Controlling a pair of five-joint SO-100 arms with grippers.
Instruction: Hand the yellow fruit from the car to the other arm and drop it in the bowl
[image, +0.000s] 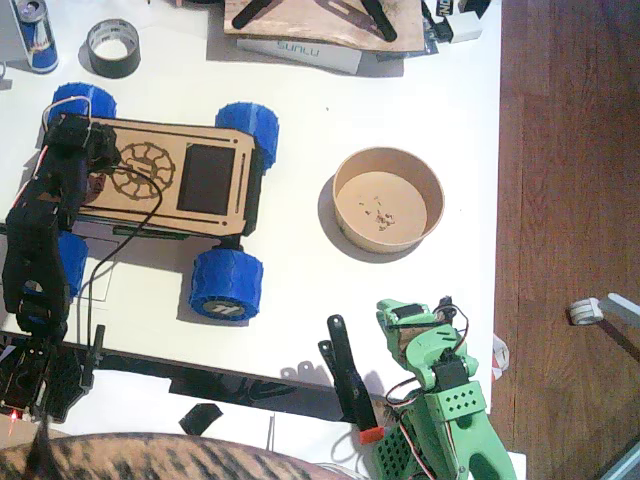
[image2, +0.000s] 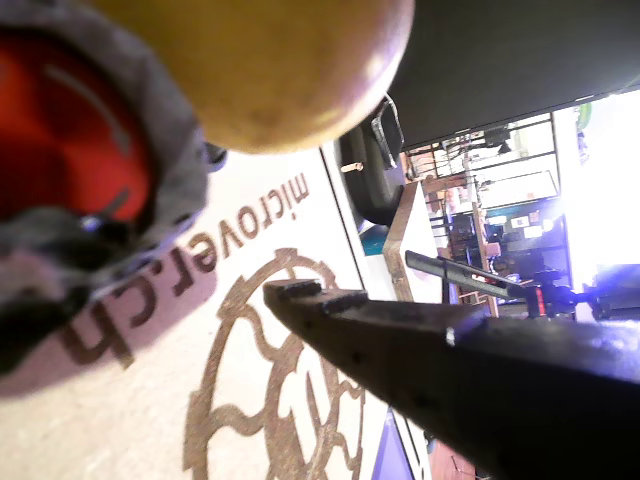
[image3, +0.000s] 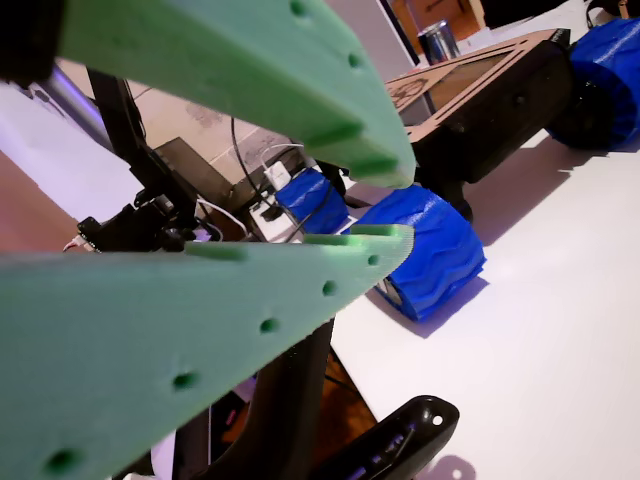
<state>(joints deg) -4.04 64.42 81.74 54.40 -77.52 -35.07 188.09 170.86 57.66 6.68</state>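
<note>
The yellow fruit fills the top of a wrist view, hanging just over the car's engraved plywood deck. One black finger of my left gripper reaches in below it, with a gap between them. In the fixed view that black gripper sits over the left end of the car and hides the fruit. The tan bowl stands right of the car with crumbs inside. My green right gripper rests near the front edge, its fingers apart and empty.
A black tape roll and a can stand at the back left. A wooden board and a white box lie at the back. A red and grey thing lies beside the fruit. The table edge runs down the right.
</note>
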